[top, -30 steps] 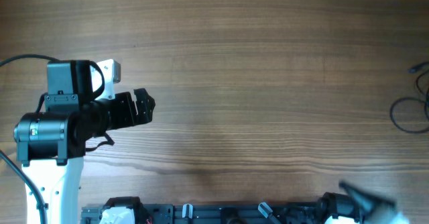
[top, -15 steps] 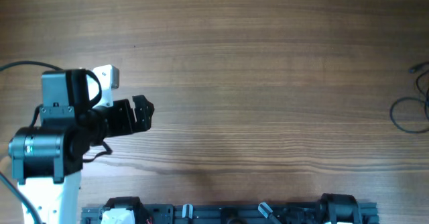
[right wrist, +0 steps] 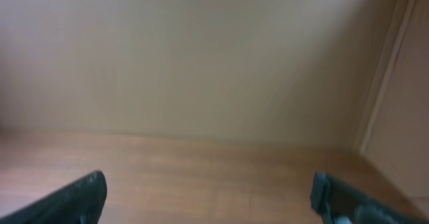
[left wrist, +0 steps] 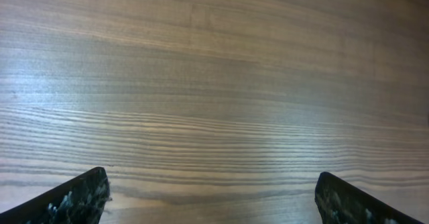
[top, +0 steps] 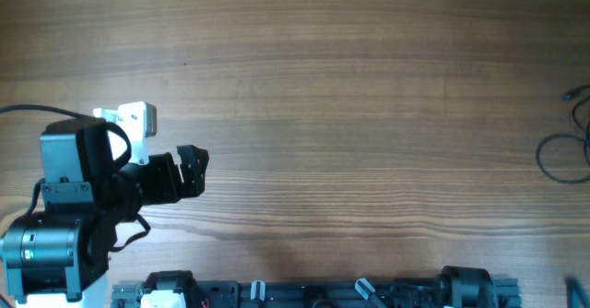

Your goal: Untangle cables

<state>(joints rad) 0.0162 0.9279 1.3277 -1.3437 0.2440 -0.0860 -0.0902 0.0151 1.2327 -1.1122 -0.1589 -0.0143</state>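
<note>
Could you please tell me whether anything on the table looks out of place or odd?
Only the cables: they lie in loose loops at the far right edge of the table, partly cut off in the overhead view, across from the open left gripper. Nothing looks spilled or damaged.

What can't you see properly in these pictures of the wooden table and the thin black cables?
- Thin black looping cables: overhead view, cut off by the right edge, so the tangle is unclear.
- Right arm's black two-finger gripper: the right wrist view is blurred, and only the fingertips show.
</note>
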